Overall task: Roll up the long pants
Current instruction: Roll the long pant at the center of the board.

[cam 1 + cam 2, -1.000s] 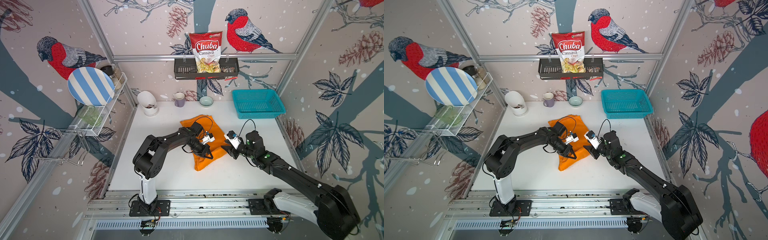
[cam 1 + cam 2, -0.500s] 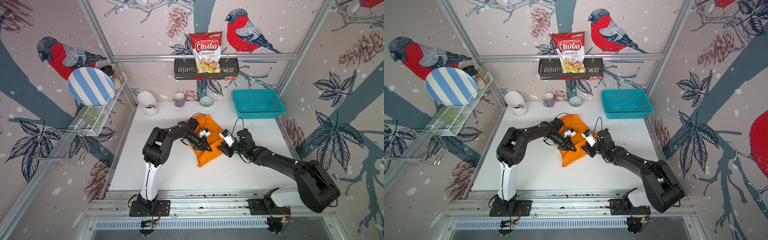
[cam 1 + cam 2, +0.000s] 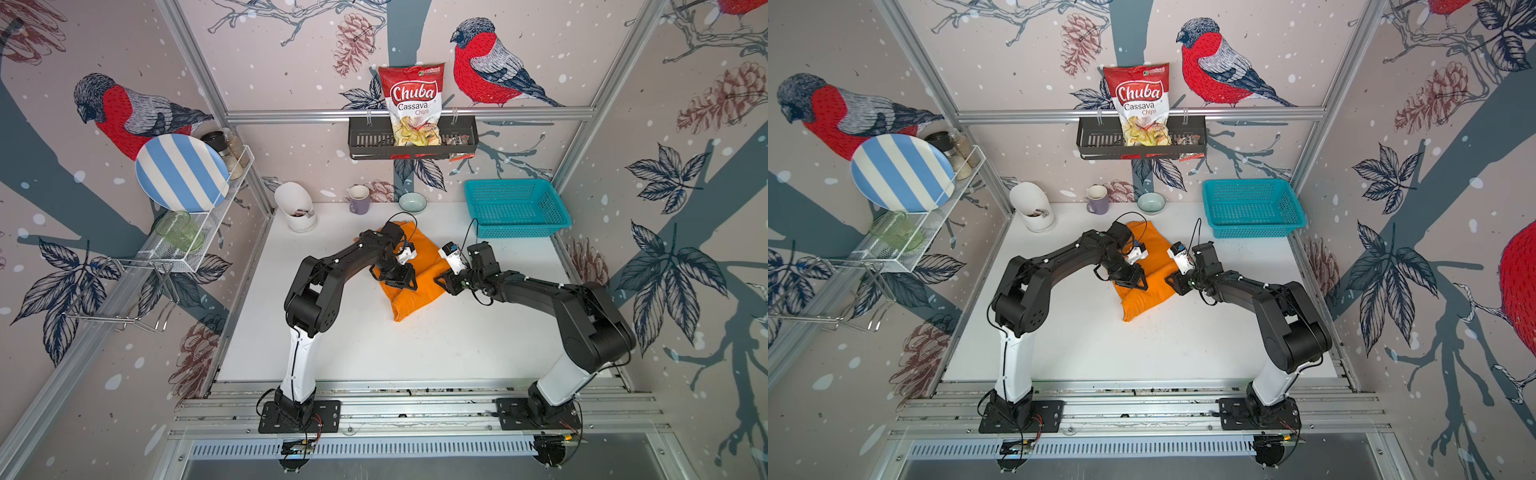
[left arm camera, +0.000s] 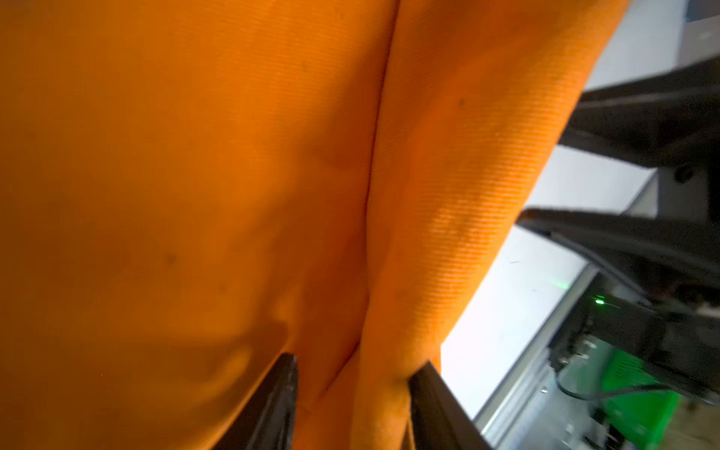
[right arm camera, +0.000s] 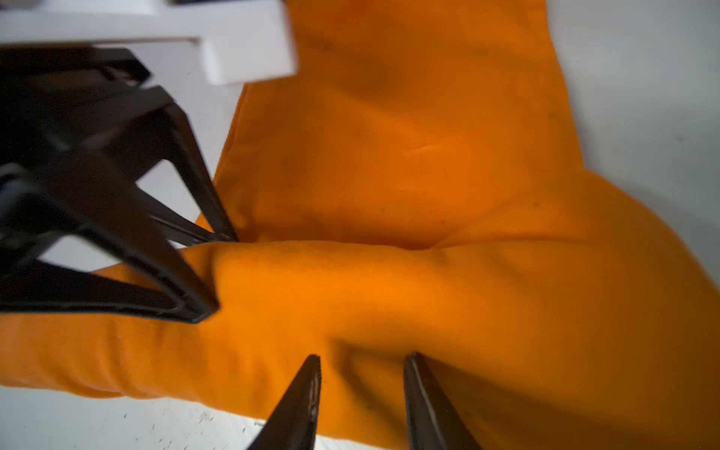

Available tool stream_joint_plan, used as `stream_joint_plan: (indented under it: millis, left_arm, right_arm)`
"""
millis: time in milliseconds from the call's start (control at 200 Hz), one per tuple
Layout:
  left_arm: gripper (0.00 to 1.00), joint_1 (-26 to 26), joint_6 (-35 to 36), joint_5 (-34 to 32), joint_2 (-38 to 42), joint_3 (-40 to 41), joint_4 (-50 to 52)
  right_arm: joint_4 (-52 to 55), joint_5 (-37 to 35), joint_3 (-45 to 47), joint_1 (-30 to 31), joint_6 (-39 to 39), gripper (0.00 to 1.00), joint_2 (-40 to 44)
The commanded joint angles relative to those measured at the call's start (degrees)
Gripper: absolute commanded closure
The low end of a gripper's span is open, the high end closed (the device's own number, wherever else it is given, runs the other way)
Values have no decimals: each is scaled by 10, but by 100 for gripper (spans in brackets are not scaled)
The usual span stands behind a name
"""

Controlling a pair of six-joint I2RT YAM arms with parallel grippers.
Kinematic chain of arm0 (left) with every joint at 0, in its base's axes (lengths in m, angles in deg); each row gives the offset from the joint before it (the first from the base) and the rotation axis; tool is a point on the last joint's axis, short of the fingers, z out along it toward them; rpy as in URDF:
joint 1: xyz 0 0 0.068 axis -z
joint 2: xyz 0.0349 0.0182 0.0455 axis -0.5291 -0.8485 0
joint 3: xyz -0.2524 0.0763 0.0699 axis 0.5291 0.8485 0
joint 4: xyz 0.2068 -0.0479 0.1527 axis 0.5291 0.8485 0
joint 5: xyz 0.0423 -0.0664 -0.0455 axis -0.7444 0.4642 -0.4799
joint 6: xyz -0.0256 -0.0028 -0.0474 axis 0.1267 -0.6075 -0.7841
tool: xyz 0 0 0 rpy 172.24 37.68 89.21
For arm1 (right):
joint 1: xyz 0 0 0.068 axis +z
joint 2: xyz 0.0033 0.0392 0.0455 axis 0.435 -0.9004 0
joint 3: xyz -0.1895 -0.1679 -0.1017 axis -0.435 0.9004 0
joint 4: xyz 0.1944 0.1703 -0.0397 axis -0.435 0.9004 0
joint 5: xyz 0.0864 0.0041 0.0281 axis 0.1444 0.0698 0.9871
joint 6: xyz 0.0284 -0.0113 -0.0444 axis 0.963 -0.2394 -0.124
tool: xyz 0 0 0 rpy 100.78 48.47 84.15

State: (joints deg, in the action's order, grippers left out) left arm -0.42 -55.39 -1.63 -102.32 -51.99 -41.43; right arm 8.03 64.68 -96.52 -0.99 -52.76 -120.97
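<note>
The long pants (image 3: 415, 297) lie as a folded orange bundle in the middle of the white table, with a thick rolled ridge (image 5: 389, 288) across them. My left gripper (image 3: 404, 281) is at the ridge's left end. It is open, its fingers (image 4: 420, 385) astride the ridge, seen also in the right wrist view (image 5: 218, 276). At the bundle's right edge my right gripper (image 3: 439, 279) is part open, not closed on a fold.
A teal basket (image 3: 515, 230) stands at the back right of the table. A purple mug (image 3: 358, 200), a pale bowl (image 3: 412, 203) and a white holder (image 3: 297, 208) line the back edge. A wire dish rack (image 3: 195, 232) juts from the left wall.
Both grippers moved toward the back of the table with the pants' near end, and the bundle grew shorter. The left gripper, shut before, has opened.
</note>
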Motion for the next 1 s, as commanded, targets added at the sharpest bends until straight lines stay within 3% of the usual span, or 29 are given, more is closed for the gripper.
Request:
stream_joint_plan:
  millis: [0, 75, 180, 300, 465, 680, 810, 895, 990]
  left_arm:
    - [43, 45, 5, -212, 67, 42, -45]
    - [34, 89, -3, -330, 123, 85, -88]
    - [32, 159, 8, -444, 184, 154, -154]
    - [31, 224, 20, -513, 218, 217, -204]
    - [31, 283, 40, -531, 212, 256, -238]
    - [31, 286, 62, -538, 141, 242, -225]
    - [23, 271, 74, -557, 106, 229, -223]
    - [9, 257, 88, -532, 85, 223, -224]
    - [9, 245, 94, -526, 56, 209, -216]
  right_arm:
    - [29, 16, -21, -3, 17, 60, -21]
    - [35, 17, -30, -8, 22, 60, -33]
    - [42, 19, -40, -11, 25, 60, -45]
    - [54, 25, -54, -17, 28, 61, -60]
    - [64, 34, -69, -23, 30, 61, -75]
    - [67, 45, -71, -28, 30, 61, -79]
    - [69, 51, -73, -29, 27, 61, -81]
    - [70, 52, -74, -29, 26, 61, -81]
    - [71, 55, -74, -29, 25, 62, -81]
